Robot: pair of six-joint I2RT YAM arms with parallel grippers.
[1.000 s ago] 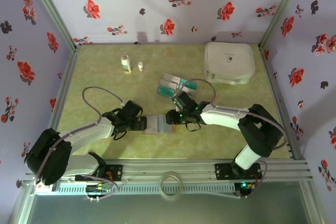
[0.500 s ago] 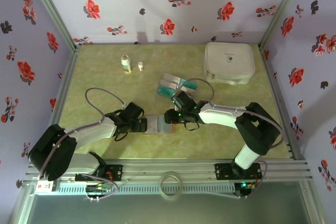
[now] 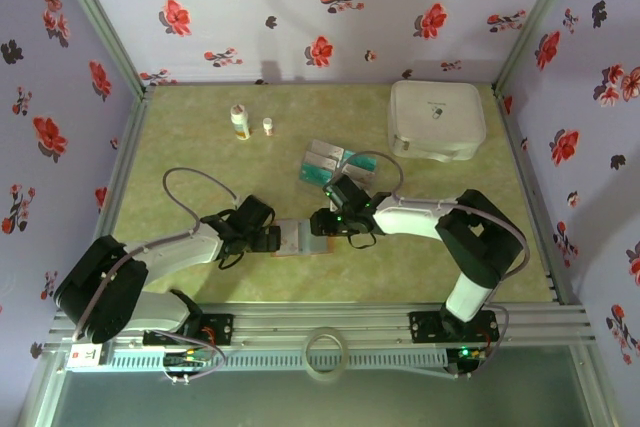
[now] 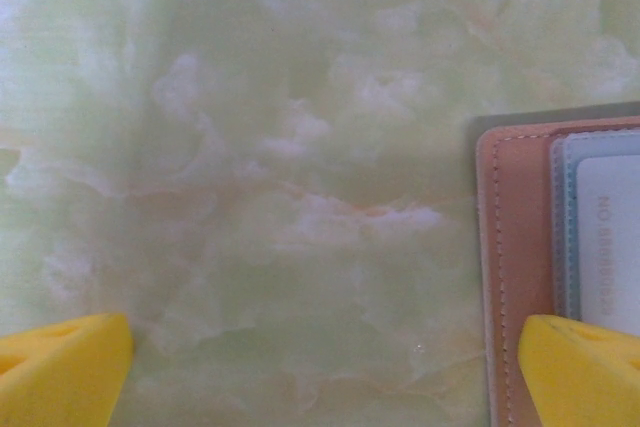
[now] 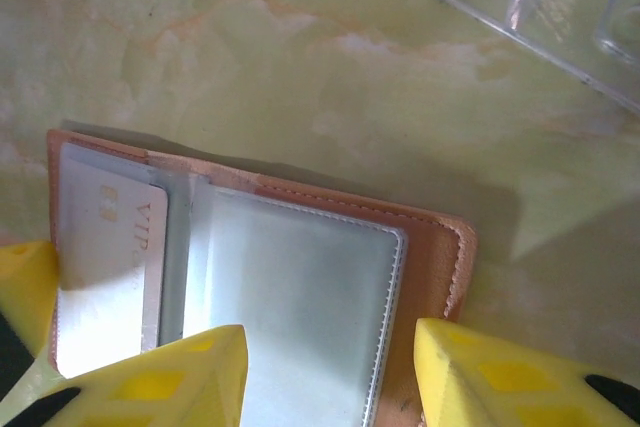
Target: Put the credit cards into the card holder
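A: So, which step?
B: Looks like seating a card. Card holder (image 5: 435, 247) lies open on worktop (image 5: 250, 47) btwn both claws, silver card (image 5: 105, 277) tucked in one pocket. Spare cards (image 3: 322, 169) sit in clear tray (image 5: 540, 7) just behind.
A: Claws?
B: Right claw (image 5: 330, 377) half spread over holder's clear sleeve, nothing pinched AFAICT; contact, can't tell. Left claw (image 4: 320, 377) spread full, empty, one tip at holder's edge.
A: Next?
B: Prob. right reaches to tray; needs thin, flat pinch.
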